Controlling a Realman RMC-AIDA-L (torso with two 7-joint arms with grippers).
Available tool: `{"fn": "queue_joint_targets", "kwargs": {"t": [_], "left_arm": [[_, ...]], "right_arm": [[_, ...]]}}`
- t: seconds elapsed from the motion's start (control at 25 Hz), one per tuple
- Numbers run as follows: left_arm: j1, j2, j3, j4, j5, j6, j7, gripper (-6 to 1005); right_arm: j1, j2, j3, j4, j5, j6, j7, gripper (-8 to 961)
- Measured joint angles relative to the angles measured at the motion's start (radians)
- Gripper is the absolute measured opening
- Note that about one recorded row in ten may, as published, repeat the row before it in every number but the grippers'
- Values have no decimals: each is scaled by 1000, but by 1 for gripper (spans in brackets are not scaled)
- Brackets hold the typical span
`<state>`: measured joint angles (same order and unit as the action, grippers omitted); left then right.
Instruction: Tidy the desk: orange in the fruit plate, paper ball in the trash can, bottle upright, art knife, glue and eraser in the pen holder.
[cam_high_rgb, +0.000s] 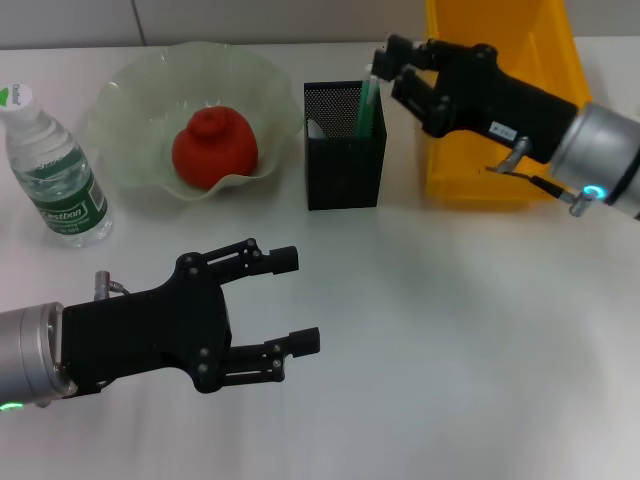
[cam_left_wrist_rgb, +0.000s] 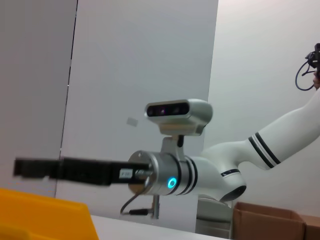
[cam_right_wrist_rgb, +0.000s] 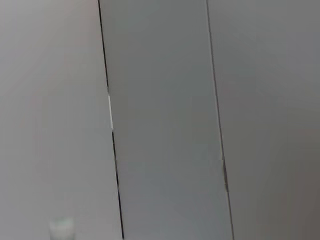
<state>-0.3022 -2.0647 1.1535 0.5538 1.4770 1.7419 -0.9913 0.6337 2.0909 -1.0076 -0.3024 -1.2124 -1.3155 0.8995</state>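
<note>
1. Nearest the head camera, the left gripper hovers over bare desk, fingers spread wide and holding nothing.
2. The right gripper is up at the pen holder, just above its rim, closed around a slim green stick (probably the glue or the knife, I can't tell which) whose lower end is already inside the mesh.
3. The orange sits in the plate; the bottle stands upright beside it.
4. The yellow bin stands just right of the holder, partly behind the right arm. No paper ball or eraser is on show, so they may already be put away.
5. What could go wrong: if the stick is let go while it leans, it may catch the rim or tip the light holder. The arm backing out could also clip the holder or the bin beside it.
</note>
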Motion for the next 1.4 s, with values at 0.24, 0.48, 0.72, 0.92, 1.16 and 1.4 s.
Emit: {"fn": "queue_joint_targets", "kwargs": {"t": [0.24, 0.48, 0.72, 0.92, 1.16, 1.4], "left_arm": [[1, 0, 0, 0, -5, 7, 1, 802], [-1, 0, 6, -3, 0, 12, 4, 802], [7, 1, -2, -4, -1, 26, 4, 802], [13, 2, -12, -7, -3, 22, 0, 802], [19, 4, -12, -8, 0, 21, -3, 802], [26, -1, -12, -15, 0, 19, -5, 802]], "right_arm": [[-42, -5, 4, -28, 30, -80, 27, 227], [-71, -8, -1, -31, 24, -74, 71, 375], [-136, -8, -6, -80, 19, -108, 81, 558], [-193, -9, -8, -112, -10, -195, 91, 648], [-231, -11, -8, -131, -182, -306, 124, 727], [-247, -8, -8, -125, -328, -391, 127, 745]]}}
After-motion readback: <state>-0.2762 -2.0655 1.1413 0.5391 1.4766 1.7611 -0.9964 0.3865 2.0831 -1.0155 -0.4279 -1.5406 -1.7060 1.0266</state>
